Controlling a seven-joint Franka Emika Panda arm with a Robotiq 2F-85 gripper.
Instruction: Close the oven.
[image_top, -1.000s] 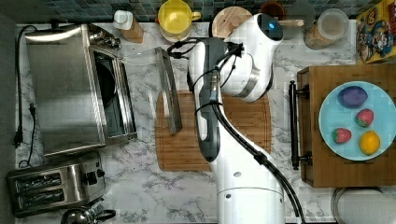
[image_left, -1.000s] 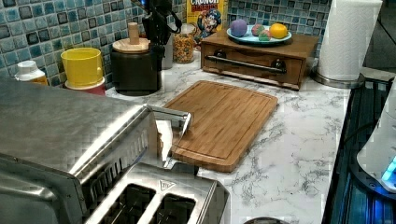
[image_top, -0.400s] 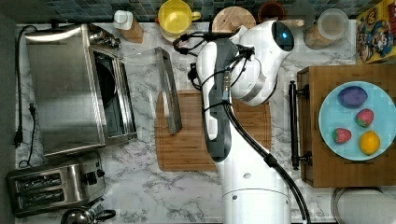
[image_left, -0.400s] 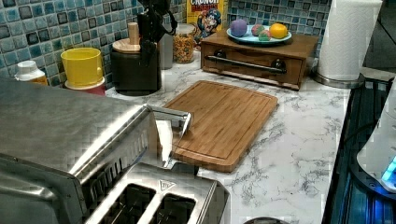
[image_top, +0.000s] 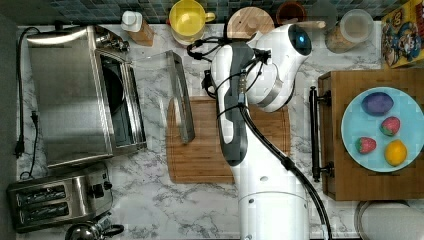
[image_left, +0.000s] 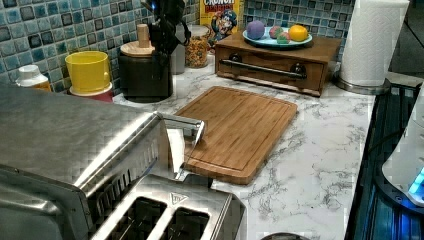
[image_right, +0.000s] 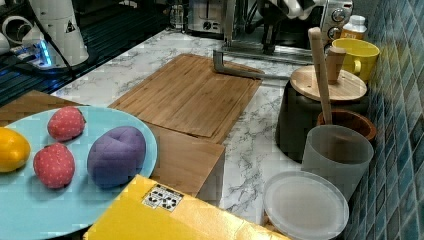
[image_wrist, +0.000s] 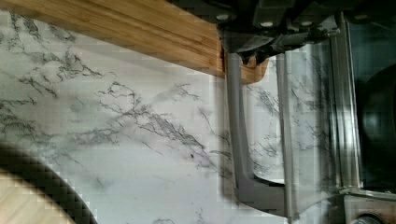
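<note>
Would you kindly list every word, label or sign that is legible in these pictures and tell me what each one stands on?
"CRUNCH", partly cut off by the frame edge: on the cereal box against the tiled wall in the left view.
A triangle sign, nothing readable inside it: on the toaster.
Small label, too blurred to read: on the yellow box in the right view.
Small dark mark, unreadable: on the robot base.
</note>
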